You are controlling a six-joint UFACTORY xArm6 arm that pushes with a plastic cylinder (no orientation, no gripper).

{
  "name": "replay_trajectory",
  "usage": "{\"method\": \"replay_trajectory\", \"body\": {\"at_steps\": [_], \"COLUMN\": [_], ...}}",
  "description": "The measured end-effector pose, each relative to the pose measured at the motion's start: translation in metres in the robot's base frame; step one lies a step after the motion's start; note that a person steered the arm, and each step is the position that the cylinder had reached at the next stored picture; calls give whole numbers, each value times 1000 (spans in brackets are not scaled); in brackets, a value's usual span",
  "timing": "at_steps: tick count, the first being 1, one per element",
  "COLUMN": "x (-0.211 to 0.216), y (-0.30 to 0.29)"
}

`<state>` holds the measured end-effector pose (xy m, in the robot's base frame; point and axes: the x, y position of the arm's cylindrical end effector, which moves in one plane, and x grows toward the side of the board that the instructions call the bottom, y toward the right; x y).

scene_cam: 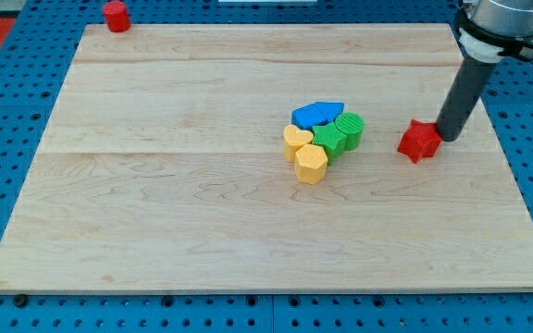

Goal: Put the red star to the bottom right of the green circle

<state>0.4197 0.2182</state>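
In the camera view, my tip (450,136) touches the red star (419,141) at the star's two o'clock side; as an end effector the rod has nothing to open or close and holds nothing. The star lies at three o'clock of the green circle (352,125), apart from it. A short nudge toward seven o'clock should settle it at five o'clock of the circle. Bare worktop (202,213) lies below; the right edge is near.

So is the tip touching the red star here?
Yes. In the camera view my tip sits right against the red star on its right, with no visible gap.
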Motion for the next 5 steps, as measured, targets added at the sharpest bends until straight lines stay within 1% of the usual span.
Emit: {"method": "replay_trajectory", "body": {"at_steps": [3, 4, 5], "x": [6, 12, 26], "y": [-25, -28, -36]}}
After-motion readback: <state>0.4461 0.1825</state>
